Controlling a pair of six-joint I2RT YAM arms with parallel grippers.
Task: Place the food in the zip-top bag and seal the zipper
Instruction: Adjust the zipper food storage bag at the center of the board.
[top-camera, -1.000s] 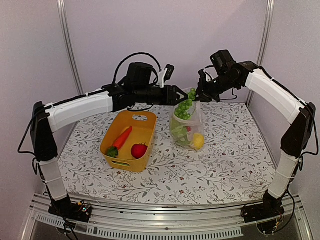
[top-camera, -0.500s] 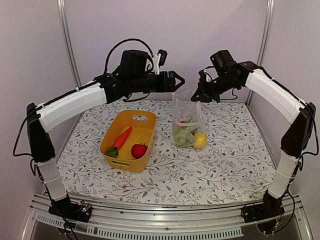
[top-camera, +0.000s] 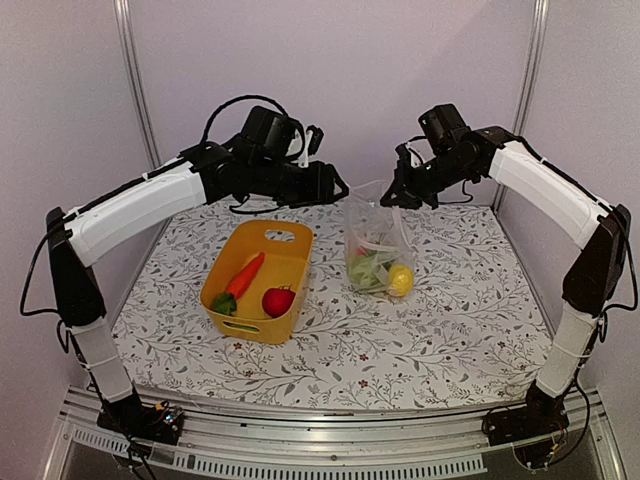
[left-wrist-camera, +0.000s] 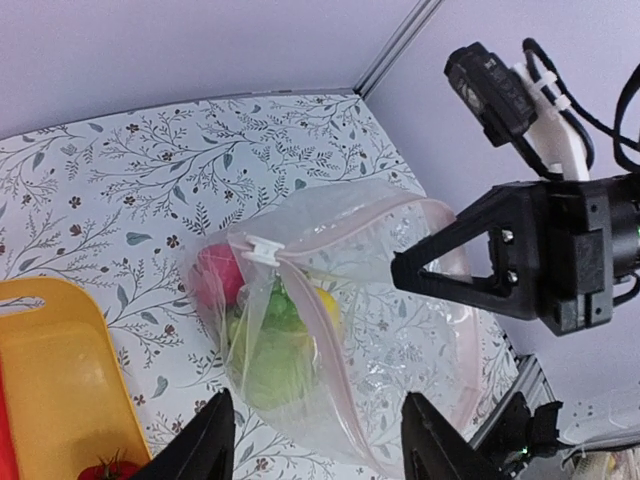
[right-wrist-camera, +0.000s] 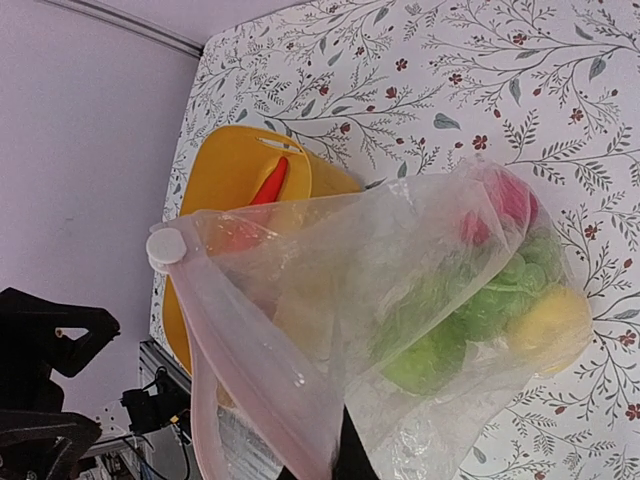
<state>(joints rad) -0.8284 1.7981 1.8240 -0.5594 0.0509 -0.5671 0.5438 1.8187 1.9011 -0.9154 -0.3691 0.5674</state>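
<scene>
The clear zip-top bag (top-camera: 377, 248) stands on the table, mouth up. It holds green grapes (right-wrist-camera: 450, 335), a yellow piece (right-wrist-camera: 548, 322) and a red piece (right-wrist-camera: 505, 200). My right gripper (top-camera: 398, 190) is shut on the bag's upper edge and holds it up; in the right wrist view only a dark finger (right-wrist-camera: 352, 455) shows behind the plastic. The pinkish zipper (left-wrist-camera: 330, 225) carries a white slider (left-wrist-camera: 262, 250). My left gripper (top-camera: 336, 187) is open and empty, above and left of the bag (left-wrist-camera: 330, 320). An orange carrot (top-camera: 244, 274), a red piece (top-camera: 278, 300) and a green piece (top-camera: 222, 303) lie in the basket.
The yellow basket (top-camera: 292, 262) with a handle slot stands left of the bag on the flowered tablecloth. Frame posts and purple walls close in the back and sides. The metal rail with the arm bases runs along the near edge.
My left gripper held the green grape bunch over the bag's mouth, let it go into the bag, then drew back to the left, open. The right gripper kept hold of the bag.
</scene>
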